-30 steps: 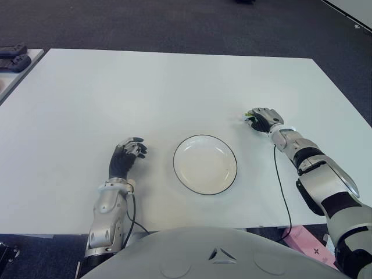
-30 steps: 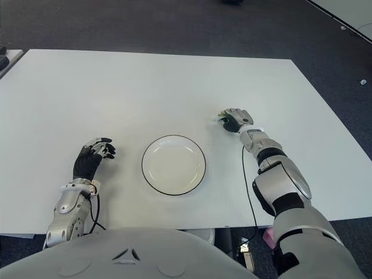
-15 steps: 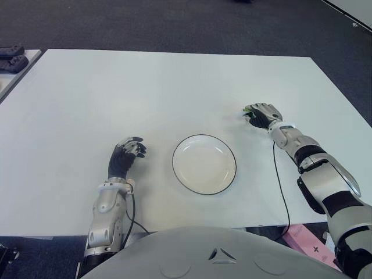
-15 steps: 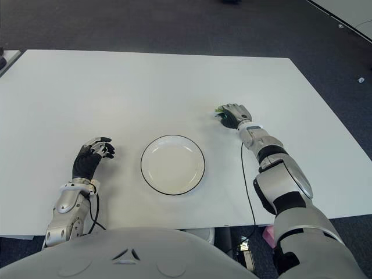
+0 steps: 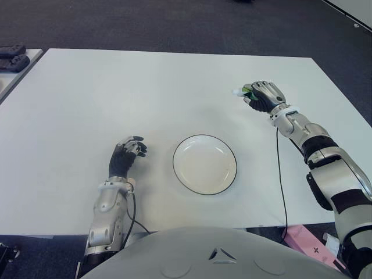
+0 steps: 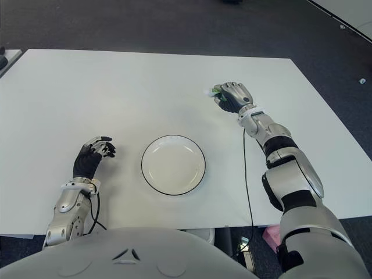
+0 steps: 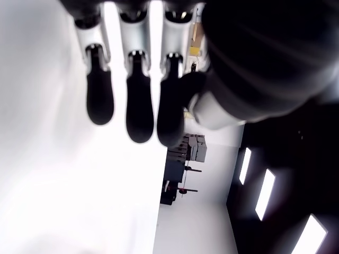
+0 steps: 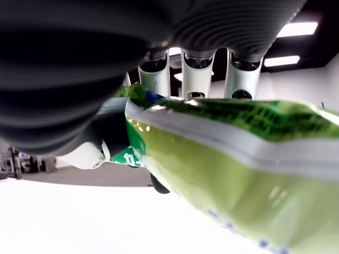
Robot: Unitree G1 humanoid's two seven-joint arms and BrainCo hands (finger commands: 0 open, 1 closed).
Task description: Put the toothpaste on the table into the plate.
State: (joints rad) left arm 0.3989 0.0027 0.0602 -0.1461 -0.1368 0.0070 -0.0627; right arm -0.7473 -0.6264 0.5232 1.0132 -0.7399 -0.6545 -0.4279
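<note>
The robot's black-fingered left hand (image 5: 126,156) is showing over the white rectangular table (image 5: 116,93), well to the left of everything else, its fingers (image 7: 140,100) loosely curled and gripping nothing. Just to that hand's right, between the two hands and nearer the robot's body than the right one, a round white shallow plate with a thin black rim (image 5: 204,164) is sitting flat on the table, and nothing is lying in its bowl. Farther right and beyond the plate, the grey-and-silver right hand (image 5: 263,96) is hovering above the tabletop with its fingers wrapped tightly round a green and white soft-plastic toothpaste tube (image 8: 222,159). In the eye views only the tube's pale end (image 5: 239,92) is poking out on the side of the hand that faces the left hand, while the right wrist view is showing the green body of the tube pressed against the palm under three silver finger segments. The toothpaste is thus sitting inside the right hand's closed grasp, well apart from the plate. A thin black cable (image 5: 279,174) is trailing from the right wrist back across the table toward the robot's torso.
</note>
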